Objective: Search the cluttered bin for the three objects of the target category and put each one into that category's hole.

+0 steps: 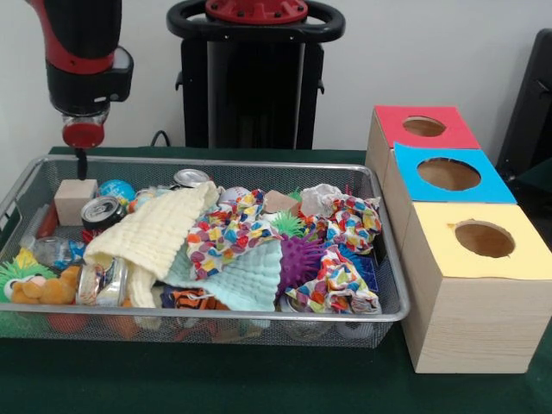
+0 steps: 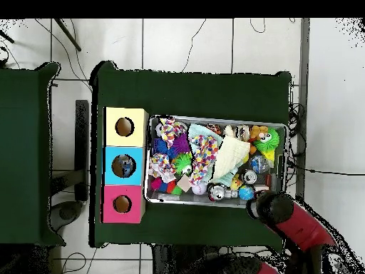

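1. Pincer [image 1: 82, 161] hangs from the red and black arm [image 1: 83, 52] over the bin's far corner, its dark tip just above a pale wooden cube [image 1: 74, 200]; whether it is released or clenched cannot be told, and nothing shows in it.
2. Silver wire-mesh bin [image 1: 390, 312] sits on the green-covered desk [image 1: 259, 379], packed full. No target category is marked anywhere in view, so which three objects count cannot be told; all candidates lie in the bin.
3. Handling, as a judgement: the wooden cube is stiff and light, best taken across two flat faces. A metal can [image 1: 101, 210] beside it is hard and slippery, likely to roll, and should be gripped across its round body.
4. A cream muslin cloth [image 1: 155, 233] and a multicoloured dotted cloth [image 1: 228, 233] are limp; they would drape, drag neighbours along, and probably hide things beneath.
5. A purple spiky rubber ball [image 1: 301, 260] looks soft and springy, forgiving to pinch.
6. Room is tight: the bin's rim rises close beside the cube, so a straight vertical lift seems safest.
7. Three wooden boxes stand just beside the bin, topped red [image 1: 423, 128], blue [image 1: 447, 175] and yellow [image 1: 483, 240], each with one round hole facing up and clear air above.
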